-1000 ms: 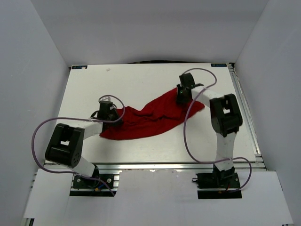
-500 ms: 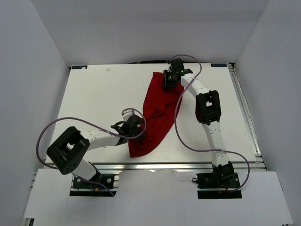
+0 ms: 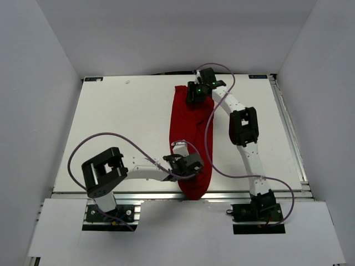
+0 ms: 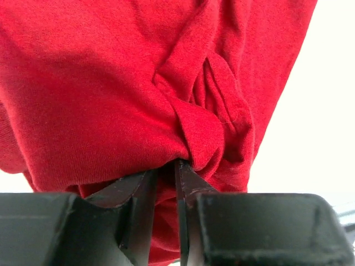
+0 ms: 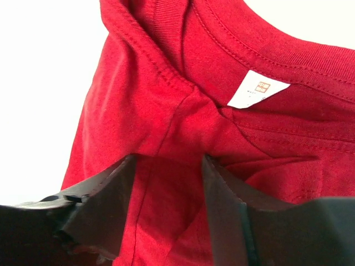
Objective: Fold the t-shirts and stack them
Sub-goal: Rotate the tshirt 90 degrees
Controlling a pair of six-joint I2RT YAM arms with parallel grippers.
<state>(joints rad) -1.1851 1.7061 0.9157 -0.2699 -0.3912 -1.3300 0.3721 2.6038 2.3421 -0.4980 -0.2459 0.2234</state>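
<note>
White table was crossed from far to near by the t-shirt. Its near end was pinched in the narrow left gripper; the right gripper was spread over the collar. Wrinkles should be smoothed before folding.

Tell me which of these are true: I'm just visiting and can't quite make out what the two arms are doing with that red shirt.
1. The t-shirt is plain red. True.
2. It lies crosswise, from the left side of the table to the right. False: it stretches from the far side to the near edge.
3. The left gripper pinches a fold of the cloth. True.
4. The right gripper is squeezed tight shut. False: its jaws stand apart, on either side of a ridge of cloth.
5. A white label is sewn into the t-shirt. True.
</note>
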